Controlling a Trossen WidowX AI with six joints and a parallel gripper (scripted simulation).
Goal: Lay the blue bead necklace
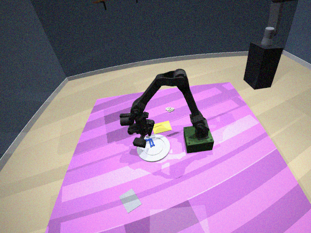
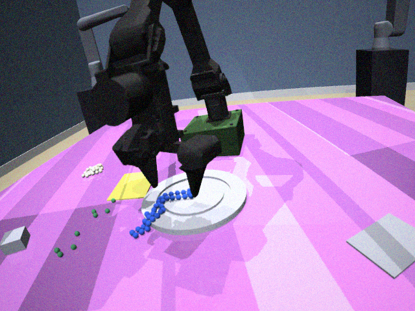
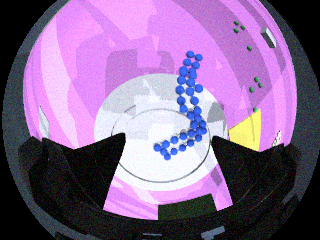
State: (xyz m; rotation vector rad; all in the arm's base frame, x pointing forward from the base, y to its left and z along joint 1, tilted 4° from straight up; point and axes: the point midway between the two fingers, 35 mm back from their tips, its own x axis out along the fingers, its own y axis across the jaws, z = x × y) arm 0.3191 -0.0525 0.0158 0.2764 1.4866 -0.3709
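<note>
Blue beads of the necklace point(image 2: 157, 208) trail in a doubled strand from the middle of the round white bead board point(image 2: 214, 214) out over its lower-left rim, the far end resting on the pink striped mat point(image 2: 301, 201) just beside the board. The strand crosses the board's circular groove point(image 2: 219, 201) rather than following it. Directly above, at the centre of the exterior view, the black gripper point(image 2: 174, 182) points down with its jaws spread wide and nothing between them; one fingertip point(image 2: 194, 190) sits at the inner end of the beads, the other near the board's upper-left edge. Left of the board lie a yellow sheet point(image 2: 129, 188), a small heap of white beads point(image 2: 93, 170), scattered green beads point(image 2: 75, 234) and a grey block point(image 2: 13, 239). Behind the board stands the arm's green base point(image 2: 234, 133). A grey card point(image 2: 385, 244) lies at lower right.
</note>
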